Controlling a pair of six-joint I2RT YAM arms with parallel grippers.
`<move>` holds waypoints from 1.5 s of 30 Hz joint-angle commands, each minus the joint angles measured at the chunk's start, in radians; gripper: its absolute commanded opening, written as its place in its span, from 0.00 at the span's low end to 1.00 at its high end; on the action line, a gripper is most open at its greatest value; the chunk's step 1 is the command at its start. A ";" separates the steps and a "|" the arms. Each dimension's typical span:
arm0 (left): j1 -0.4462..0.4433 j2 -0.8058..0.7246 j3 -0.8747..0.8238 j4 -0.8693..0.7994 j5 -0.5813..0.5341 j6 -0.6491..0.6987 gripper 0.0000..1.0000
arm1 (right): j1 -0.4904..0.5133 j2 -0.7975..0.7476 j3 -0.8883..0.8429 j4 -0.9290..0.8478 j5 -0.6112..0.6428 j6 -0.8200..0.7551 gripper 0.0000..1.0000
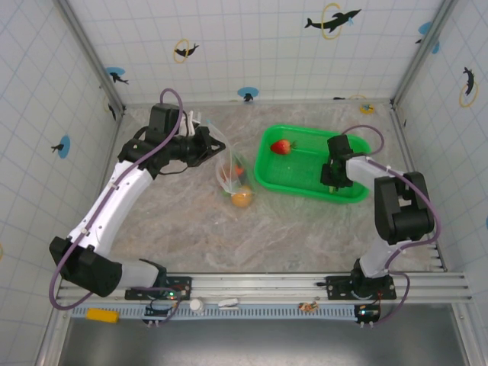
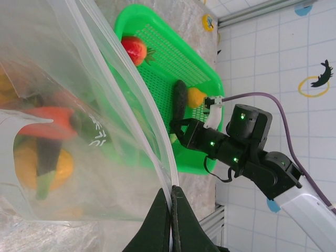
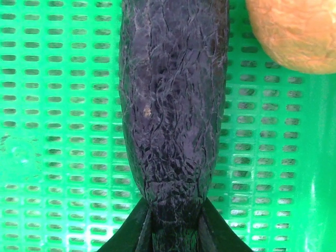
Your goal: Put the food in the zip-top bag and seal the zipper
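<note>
The clear zip-top bag [image 1: 231, 169] hangs at mid-table, and my left gripper [image 1: 207, 145] is shut on its mouth edge. In the left wrist view the jaws [image 2: 172, 191] pinch the zipper [image 2: 167, 168], and an orange citrus [image 2: 50, 163] and a red-orange piece [image 2: 52, 118] show through the bag [image 2: 79, 79]. My right gripper [image 1: 333, 179] is down in the green basket [image 1: 305, 131]. Its fingers [image 3: 175, 220] press both sides of the dark eggplant's [image 3: 173, 105] end. An orange piece [image 3: 294, 31] lies beside it. A red strawberry [image 1: 281, 146] rests at the basket's far left.
An orange fruit [image 1: 242, 198] sits at the bag's near end on the marble-patterned table. Tiled walls close the back and both sides. The basket [image 2: 173, 58] stands just right of the bag, with the right arm [image 2: 247, 147] reaching over its right rim.
</note>
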 commanded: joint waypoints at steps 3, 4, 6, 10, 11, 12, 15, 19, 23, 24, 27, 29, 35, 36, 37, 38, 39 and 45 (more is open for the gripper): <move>0.004 0.010 0.014 -0.024 -0.020 0.025 0.00 | 0.031 -0.106 0.048 -0.018 -0.063 0.061 0.18; 0.004 0.011 0.016 -0.023 -0.023 0.026 0.00 | 0.036 -0.126 0.049 -0.021 -0.087 0.064 0.18; 0.005 0.016 0.022 -0.024 -0.030 0.026 0.00 | 0.041 -0.163 0.044 -0.030 -0.127 0.089 0.18; 0.004 0.028 0.034 -0.029 -0.052 0.030 0.00 | 0.040 -0.248 0.020 0.003 -0.277 0.218 0.18; 0.004 0.030 0.038 -0.033 -0.066 0.033 0.00 | 0.043 -0.271 0.006 0.043 -0.355 0.280 0.18; 0.003 0.030 0.042 -0.038 -0.081 0.035 0.00 | 0.055 -0.292 0.000 0.066 -0.394 0.340 0.18; 0.003 0.024 0.057 -0.050 -0.137 0.053 0.00 | 0.090 -0.332 0.024 0.100 -0.500 0.489 0.17; 0.002 0.028 0.070 -0.054 -0.181 0.069 0.00 | 0.144 -0.333 0.068 0.289 -0.810 0.686 0.18; 0.003 0.019 0.055 -0.012 -0.201 0.074 0.00 | 0.224 -0.276 0.202 0.375 -1.034 0.798 0.15; 0.003 0.019 0.056 -0.008 -0.204 0.075 0.00 | 0.240 -0.267 0.237 0.371 -1.063 0.802 0.14; 0.003 0.035 0.074 -0.012 -0.197 0.081 0.00 | 0.275 -0.247 0.310 0.420 -1.148 0.862 0.11; 0.003 0.043 0.078 -0.005 -0.177 0.086 0.00 | 0.296 -0.248 0.339 0.463 -1.173 0.891 0.11; 0.002 0.022 0.090 0.064 -0.113 0.127 0.00 | 0.363 -0.260 0.348 0.438 -1.205 0.909 0.09; 0.002 0.019 0.102 0.073 -0.111 0.134 0.00 | 0.366 -0.261 0.350 0.436 -1.203 0.916 0.09; 0.002 0.019 0.118 0.071 -0.112 0.138 0.00 | 0.366 -0.261 0.351 0.436 -1.202 0.930 0.09; 0.003 0.023 0.142 0.060 -0.113 0.144 0.00 | 0.368 -0.259 0.354 0.443 -1.205 0.943 0.09; 0.003 0.032 0.168 0.044 -0.116 0.151 0.00 | 0.371 -0.258 0.354 0.448 -1.208 0.952 0.09; 0.003 0.084 0.335 -0.058 -0.137 0.206 0.00 | 0.405 -0.257 0.313 0.399 -1.211 0.925 0.09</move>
